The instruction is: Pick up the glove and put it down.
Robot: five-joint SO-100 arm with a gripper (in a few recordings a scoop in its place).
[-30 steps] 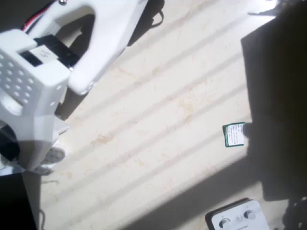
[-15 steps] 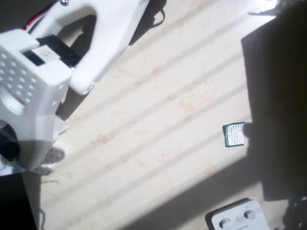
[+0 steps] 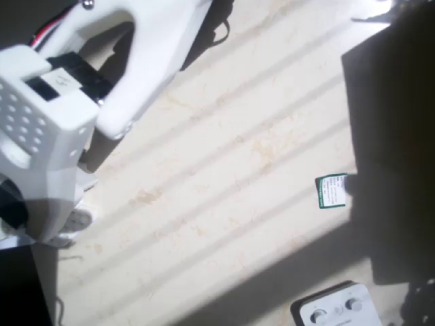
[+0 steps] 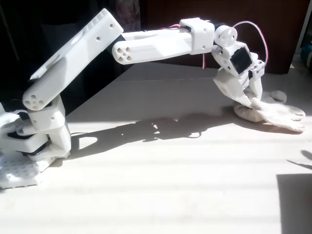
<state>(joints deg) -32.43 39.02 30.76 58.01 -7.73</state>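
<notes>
1. The glove (image 4: 271,111) lies on the table (image 4: 161,185) at the far right of the fixed view, partly in sun, its fingers spread to the right and its cuff end bunched beneath the arm's tip.
2. The gripper (image 4: 249,96) is down on the glove's cuff end — its white fingers touch the fabric and are pinched on it.
3. In the overhead view the arm (image 3: 61,109) has shifted slightly down over the last second, a small move — likely settling into the grasp.
4. Away from the glove, the green-and-white card (image 3: 332,191) and the white box with knobs (image 3: 333,309) sit unmoved.
5. Judgement: the pick is at its start; nothing is lifted yet.
</notes>
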